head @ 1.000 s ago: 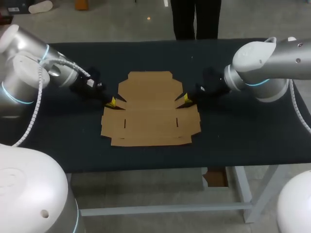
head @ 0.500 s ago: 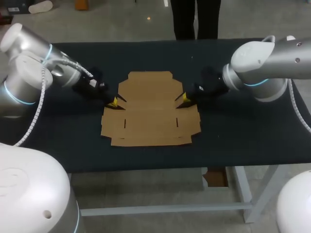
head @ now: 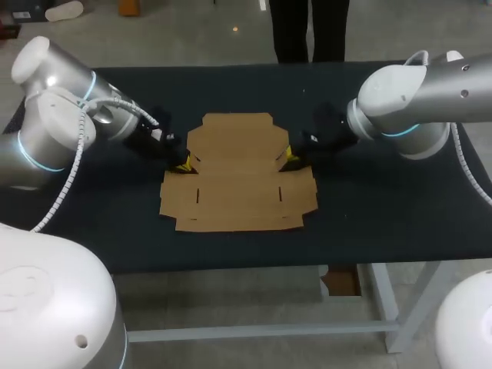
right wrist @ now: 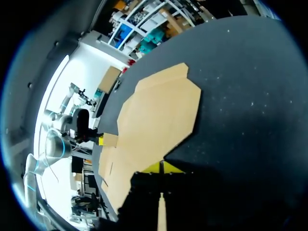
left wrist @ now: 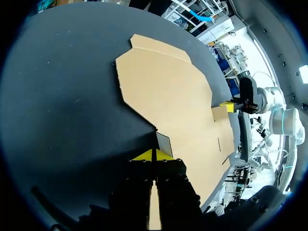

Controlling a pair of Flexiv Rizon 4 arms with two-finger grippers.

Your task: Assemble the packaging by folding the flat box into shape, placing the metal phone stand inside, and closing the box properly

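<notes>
The flat brown cardboard box (head: pixel 238 173) lies unfolded in the middle of the dark table. My left gripper (head: pixel 183 164) is shut, its yellow tips down at the notch on the box's left edge. In the left wrist view that gripper (left wrist: pixel 154 155) touches a small side flap (left wrist: pixel 163 143) just ahead of it, with the cardboard sheet (left wrist: pixel 168 91) stretching beyond. My right gripper (head: pixel 289 159) is shut at the matching notch on the right edge. In the right wrist view its tips (right wrist: pixel 161 167) meet the edge of the sheet (right wrist: pixel 154 115). No metal phone stand is in view.
The table's dark cover (head: pixel 384 215) runs out on all sides of the box. Across the sheet, each wrist view shows the other arm's gripper: the right one (left wrist: pixel 227 106) and the left one (right wrist: pixel 99 140).
Both grippers have edged only slightly inward at the box's side notches, the left one rightward, the right one leftward. Their fingers stayed shut and the box has not shifted.
</notes>
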